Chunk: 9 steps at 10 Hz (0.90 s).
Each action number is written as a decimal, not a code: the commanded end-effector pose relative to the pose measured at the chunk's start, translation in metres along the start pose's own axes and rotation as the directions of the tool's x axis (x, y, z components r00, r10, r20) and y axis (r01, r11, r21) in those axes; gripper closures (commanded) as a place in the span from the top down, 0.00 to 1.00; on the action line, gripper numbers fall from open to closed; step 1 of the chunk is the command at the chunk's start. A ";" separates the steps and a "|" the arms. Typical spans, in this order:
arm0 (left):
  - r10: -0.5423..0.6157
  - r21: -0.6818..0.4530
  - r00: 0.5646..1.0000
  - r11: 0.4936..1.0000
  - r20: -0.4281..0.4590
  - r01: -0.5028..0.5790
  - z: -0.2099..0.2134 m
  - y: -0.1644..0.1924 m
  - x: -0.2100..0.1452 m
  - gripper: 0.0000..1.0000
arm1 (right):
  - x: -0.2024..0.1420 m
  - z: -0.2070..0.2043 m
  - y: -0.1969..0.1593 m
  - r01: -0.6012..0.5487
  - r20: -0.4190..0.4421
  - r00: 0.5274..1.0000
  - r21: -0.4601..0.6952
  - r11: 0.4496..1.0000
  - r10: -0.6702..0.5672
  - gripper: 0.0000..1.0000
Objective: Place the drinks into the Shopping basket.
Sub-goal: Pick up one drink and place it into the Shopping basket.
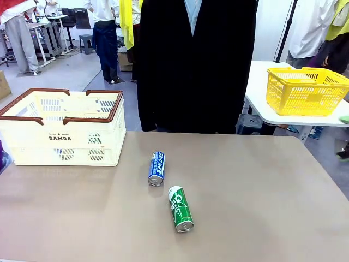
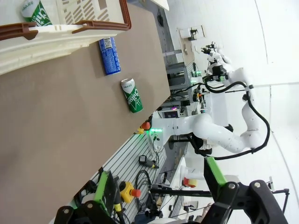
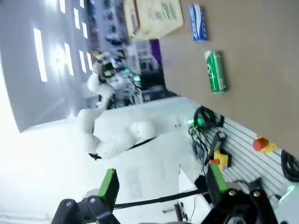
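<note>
Blue can (image 1: 156,168) and green can (image 1: 180,209) lie on their sides on the tan table (image 1: 262,191), near its middle. They are just beside each other but not touching, with silver ends toward the robot. The blue has white lettering and the green a white slanted print, both too small to read. The blue lies nearer the basket (image 1: 32,144), which stands at the table's left: cream, slotted sides, brown rim, black "DAMDA" on the front under a line of tiny print. In the left wrist view another green can (image 2: 35,11) shows past the basket rim; I can't tell if it is inside. The left gripper (image 2: 157,170) is spread wide and holds nothing. The right gripper (image 3: 162,179) is likewise wide apart and empty. A person (image 1: 191,65) in dark clothes stands at the far edge. A yellow basket (image 1: 305,90) sits on a side table.
</note>
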State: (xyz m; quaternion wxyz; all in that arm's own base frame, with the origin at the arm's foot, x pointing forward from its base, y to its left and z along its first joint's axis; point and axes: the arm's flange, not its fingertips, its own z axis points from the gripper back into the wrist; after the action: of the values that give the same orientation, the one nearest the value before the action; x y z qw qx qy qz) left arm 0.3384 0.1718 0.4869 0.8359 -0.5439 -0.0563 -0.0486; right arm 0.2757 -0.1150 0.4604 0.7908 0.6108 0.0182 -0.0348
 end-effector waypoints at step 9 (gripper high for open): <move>-0.030 0.149 0.982 0.987 -0.189 0.059 -0.076 -0.102 0.033 1.00 | 0.007 -0.032 0.028 0.023 -0.059 0.998 -0.074 0.997 -0.027 1.00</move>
State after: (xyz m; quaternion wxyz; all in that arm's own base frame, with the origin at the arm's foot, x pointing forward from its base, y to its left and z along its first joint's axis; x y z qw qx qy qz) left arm 0.3492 0.1169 0.5192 0.8511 -0.5179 -0.0245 -0.0825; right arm 0.2855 -0.0774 0.4734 0.8160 0.5757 0.0476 -0.0185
